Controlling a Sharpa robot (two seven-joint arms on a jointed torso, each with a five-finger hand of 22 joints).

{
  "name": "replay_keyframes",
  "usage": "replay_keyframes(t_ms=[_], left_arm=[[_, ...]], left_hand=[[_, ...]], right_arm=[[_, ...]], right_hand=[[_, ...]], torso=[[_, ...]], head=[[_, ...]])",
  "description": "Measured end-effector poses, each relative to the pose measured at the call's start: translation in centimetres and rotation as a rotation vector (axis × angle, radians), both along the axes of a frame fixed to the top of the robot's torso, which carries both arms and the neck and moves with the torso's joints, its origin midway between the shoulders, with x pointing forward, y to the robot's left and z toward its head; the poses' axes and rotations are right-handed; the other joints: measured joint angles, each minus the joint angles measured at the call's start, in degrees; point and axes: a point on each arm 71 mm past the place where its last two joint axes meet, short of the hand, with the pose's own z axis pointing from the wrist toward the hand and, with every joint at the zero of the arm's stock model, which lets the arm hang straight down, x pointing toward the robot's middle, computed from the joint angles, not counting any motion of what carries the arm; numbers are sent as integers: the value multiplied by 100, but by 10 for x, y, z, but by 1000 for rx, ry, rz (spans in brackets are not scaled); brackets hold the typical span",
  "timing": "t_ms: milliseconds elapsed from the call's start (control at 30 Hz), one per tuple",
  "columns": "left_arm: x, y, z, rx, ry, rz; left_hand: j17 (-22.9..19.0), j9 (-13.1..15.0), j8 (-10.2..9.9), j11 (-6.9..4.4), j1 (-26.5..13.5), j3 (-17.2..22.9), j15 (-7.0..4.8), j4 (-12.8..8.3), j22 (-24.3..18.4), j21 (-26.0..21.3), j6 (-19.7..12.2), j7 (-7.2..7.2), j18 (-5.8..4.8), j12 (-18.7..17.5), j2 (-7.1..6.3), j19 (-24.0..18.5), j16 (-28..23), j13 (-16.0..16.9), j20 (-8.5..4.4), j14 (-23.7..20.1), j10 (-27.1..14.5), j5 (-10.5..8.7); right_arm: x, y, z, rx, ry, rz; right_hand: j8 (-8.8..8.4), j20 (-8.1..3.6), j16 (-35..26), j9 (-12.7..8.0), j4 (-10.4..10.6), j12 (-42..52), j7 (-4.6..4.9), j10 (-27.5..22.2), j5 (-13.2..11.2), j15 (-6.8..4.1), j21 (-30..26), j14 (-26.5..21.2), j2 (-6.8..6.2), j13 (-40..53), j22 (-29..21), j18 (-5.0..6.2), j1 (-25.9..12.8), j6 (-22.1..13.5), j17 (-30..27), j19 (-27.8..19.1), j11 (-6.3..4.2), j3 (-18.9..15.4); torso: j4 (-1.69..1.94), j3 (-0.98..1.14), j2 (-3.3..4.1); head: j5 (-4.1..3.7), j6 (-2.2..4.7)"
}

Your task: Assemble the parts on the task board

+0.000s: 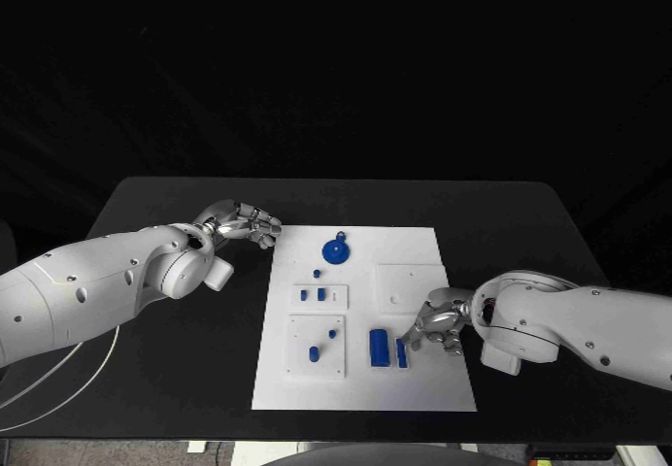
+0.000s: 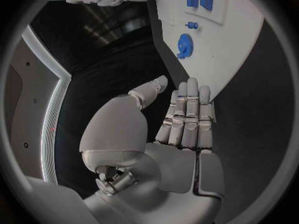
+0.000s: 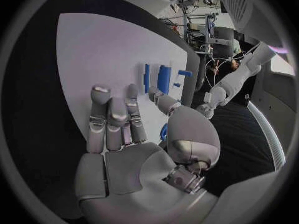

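Presently my right hand (image 1: 441, 327), fingers spread and holding nothing, hovers beside the blue bars (image 1: 386, 349) at lower centre of the task board (image 1: 406, 252) (left hand (image 1: 241, 225) likewise empty); approach should be slow and square.

A black tabletop (image 1: 168, 204) with rounded corners stands against a dark backdrop, a thin white cable (image 1: 63, 374) curves across its near left corner, and beyond its near edge a strip of pale floor (image 1: 126, 451) shows.
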Motion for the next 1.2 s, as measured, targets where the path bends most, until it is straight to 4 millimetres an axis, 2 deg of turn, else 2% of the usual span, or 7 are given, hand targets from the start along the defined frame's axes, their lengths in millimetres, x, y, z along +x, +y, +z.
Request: replay_keyframes(t_ms=[267, 600, 700, 767, 867, 1100, 1200], left_arm=[[0, 0, 0, 0, 0, 0], [2, 3, 0, 3, -8, 11], [2, 5, 1, 1, -14, 18], [2, 6, 1, -3, -21, 22], [2, 9, 3, -10, -34, 28], [7, 13, 10, -26, -59, 48], [10, 15, 13, -36, -67, 63]], left_hand=[[6, 0, 0, 0, 0, 0, 0, 0, -1, 0, 0, 0, 0, 0, 0, 0, 0, 0, 0, 0, 0, 0], [15, 1, 0, 0, 0, 0, 0, 0, 4, 0, 0, 0, 0, 0, 0, 0, -22, 0, 0, 0, 0, 0], [21, 1, 0, 0, 0, 0, 0, 0, 12, 0, 0, 0, 0, 0, 0, 0, -22, 0, 0, 0, 0, 0], [30, 1, 8, 0, 0, 0, 0, 0, 12, 0, 0, 0, 0, 0, 0, 0, -22, 0, 0, 0, 0, 0], [42, 1, 27, 0, 0, 0, 0, 0, 20, 0, 0, 0, 0, 0, 0, 0, -22, 0, 0, 0, 0, 0], [64, 1, 50, -22, 0, 0, -20, 0, 28, -23, 2, -2, 0, 0, 0, 0, -45, 7, 0, 20, 22, 0], [72, 1, 50, -21, 0, 0, -20, 0, 35, -23, 21, -21, 0, 0, 0, 0, -45, 7, 0, 20, 21, 0]], right_arm=[[0, -7, 0, 3, -5, -5], [5, -16, 15, 97, -49, 1], [16, -21, 23, 163, -79, -18], [29, -29, 30, 216, -105, -46], [50, -40, 43, 287, -155, -86], [102, -45, 70, 434, -292, -171], [126, -42, 76, 483, -350, -210]], right_hand=[[-5, 1, -23, 0, 103, -28, 14, 0, 0, -20, 0, 20, -369, 22, 4, 2, -173, -14, 5, 0, 0, -182], [-144, -24, -224, -28, 58, -122, 116, -72, 0, 43, -133, -90, -390, 44, 4, 0, -194, -206, -36, -123, 71, -428], [-185, -19, -248, -35, -18, -133, 139, -115, 87, 70, -169, -118, -283, 59, 4, -1, -96, -286, -41, -168, 114, -504], [-189, 2, -267, -20, -256, -133, 152, -124, 726, 81, -170, -128, 8, 80, 4, -1, -48, -317, -39, -190, 123, -742], [-189, 1, -271, 25, -586, -133, 158, -125, 1033, 82, -170, -130, 295, 85, 4, -5, 49, -323, -36, -190, 123, -1032], [-189, 110, -758, 60, -663, -428, 168, -277, 1177, 96, -535, -323, 378, -84, -139, -7, 289, -374, -273, -502, 134, -1097], [-218, 250, -1314, 62, -677, -805, 261, -488, 1181, 192, -984, -534, 408, -355, -389, -8, 378, -469, -566, -886, 216, -1031]], torso=[[-1, -2, -4], [-4, -7, -5], [-7, -11, -5], [-7, -18, -7], [-4, -21, -12], [-1, -32, -28], [-5, -45, -41]], head=[[-8, 45], [-53, 188], [-76, 294], [-96, 377], [-114, 496], [-124, 730], [-119, 846]])
